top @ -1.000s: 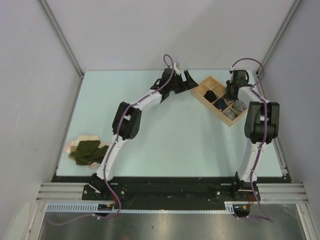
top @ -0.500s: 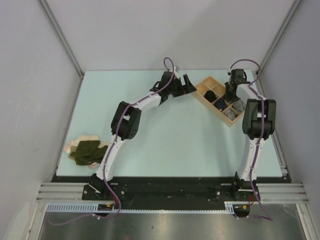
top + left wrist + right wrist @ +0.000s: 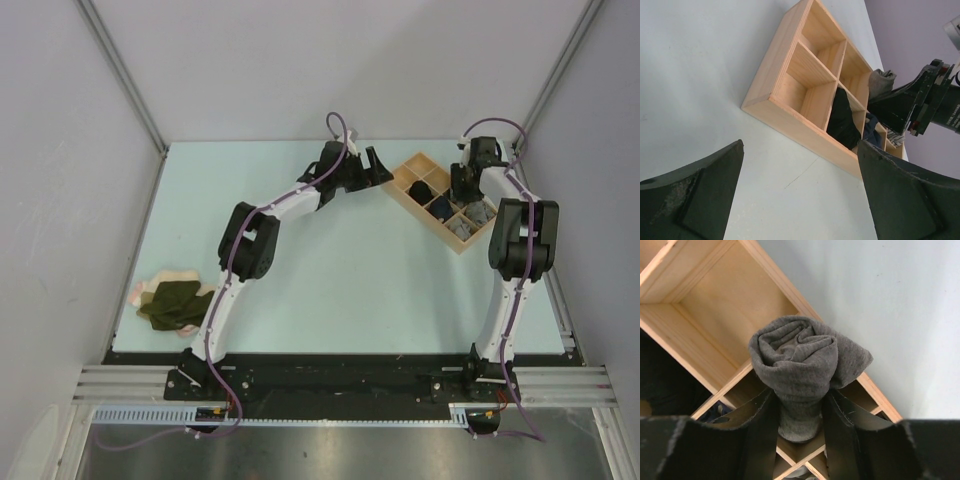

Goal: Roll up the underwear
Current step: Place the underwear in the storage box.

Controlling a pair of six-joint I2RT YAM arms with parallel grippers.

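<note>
Right pincer (image 3: 800,401) grasps grey rolled underwear (image 3: 800,357) over the wooden tray (image 3: 705,347). The left pincer (image 3: 800,195) gapes released beside the tray. Only the overhead view shows the olive underwear pile (image 3: 175,303), well apart from the tray.

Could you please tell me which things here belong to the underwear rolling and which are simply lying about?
Job: grey roll, held by the right gripper; dark roll, in a compartment; olive and pink pile, loose.
Lying about: wooden tray; table.

Left arm extends to the upper centre of the top view, its pincer (image 3: 378,165) spread wide, fingers (image 3: 705,195) well apart. Right arm folds at upper right, pincer (image 3: 463,186) pointing down, pinching rolled grey underwear (image 3: 800,360).
</note>
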